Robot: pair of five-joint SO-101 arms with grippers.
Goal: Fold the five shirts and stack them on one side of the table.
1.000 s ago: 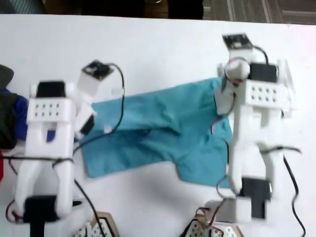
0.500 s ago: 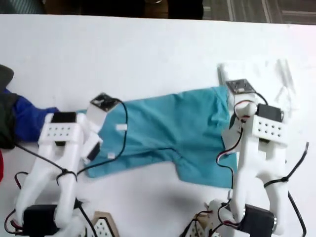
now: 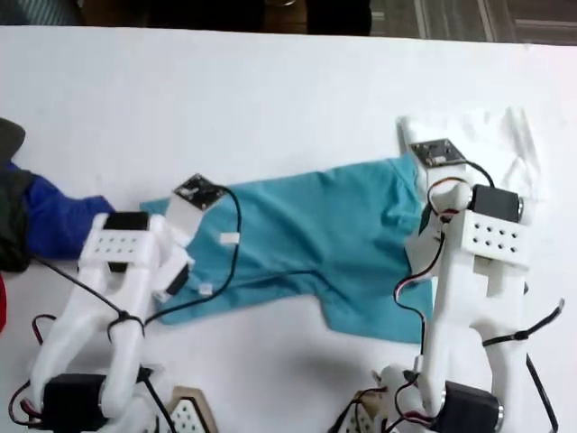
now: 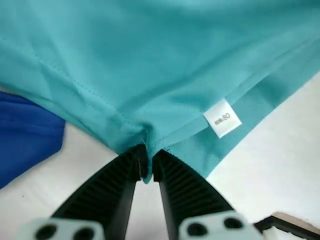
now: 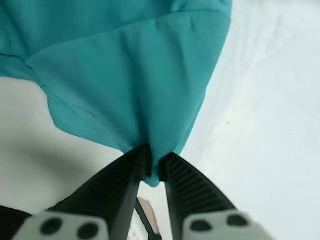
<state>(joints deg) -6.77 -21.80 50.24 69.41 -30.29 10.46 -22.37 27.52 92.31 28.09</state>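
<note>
High view: the teal shirt (image 3: 306, 234) lies spread on the tabletop (image 3: 270, 99), with the fingers (image 4: 110, 190) of the left gripper (image 4: 148, 162) and the right gripper (image 5: 152, 167) pinching its opposite ends.

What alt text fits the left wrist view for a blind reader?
The left hand is shut on the edge of a teal shirt over a white table. A white tag sits near the hem, and a blue garment lies beside the shirt.
</note>
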